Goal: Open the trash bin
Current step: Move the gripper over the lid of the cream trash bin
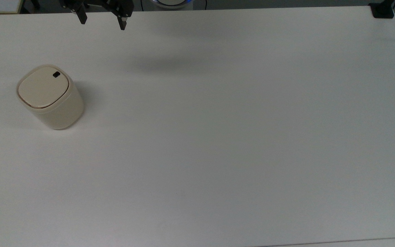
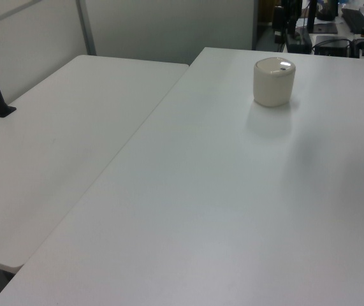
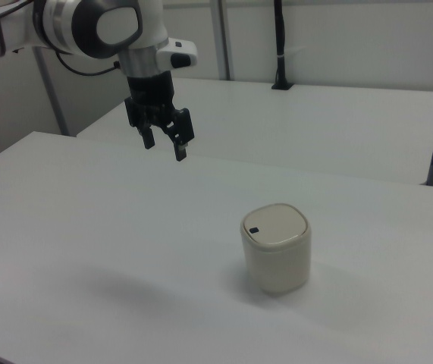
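White surface (image 1: 218,137) carries the small cream-beige plastic trash bin (image 1: 49,97) at the top view's left, lid shut; I see my black gripper (image 1: 102,21) spread, empty, hanging well apart from it.

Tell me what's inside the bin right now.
Can't tell: the bin has its lid shut flat, covering the inside. On top sits a small black button. The open gripper hangs apart from it.

The small cream-beige plastic trash bin (image 1: 49,97) stood on the white table (image 1: 218,137) toward the top view's left, well apart from the black two-finger gripper (image 1: 101,22) above the far edge.
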### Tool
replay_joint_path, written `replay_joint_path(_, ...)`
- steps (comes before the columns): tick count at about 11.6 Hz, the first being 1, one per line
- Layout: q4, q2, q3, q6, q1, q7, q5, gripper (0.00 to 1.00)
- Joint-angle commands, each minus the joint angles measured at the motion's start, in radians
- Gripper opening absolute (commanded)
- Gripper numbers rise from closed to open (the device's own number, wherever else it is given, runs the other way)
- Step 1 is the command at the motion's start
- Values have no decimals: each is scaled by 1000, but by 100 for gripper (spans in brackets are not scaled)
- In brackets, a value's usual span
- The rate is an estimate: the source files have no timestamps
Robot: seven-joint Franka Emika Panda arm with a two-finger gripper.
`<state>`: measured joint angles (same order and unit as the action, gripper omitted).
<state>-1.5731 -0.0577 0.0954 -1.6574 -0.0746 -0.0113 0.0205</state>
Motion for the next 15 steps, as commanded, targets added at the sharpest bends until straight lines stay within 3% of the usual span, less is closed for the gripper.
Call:
replay_joint_path(1,1,7,38,-7,6,-50,2,58)
replay_joint_path(3,2,9,58,-4,6,-16,36,14)
replay_joint_path(5,2,-11,69,-11,16,86,30,1)
replay_joint_path(10,1,-60,167,-114,21,218,38,0)
replay_joint_path(15,-8,-141,236,-264,-4,232,38,0)
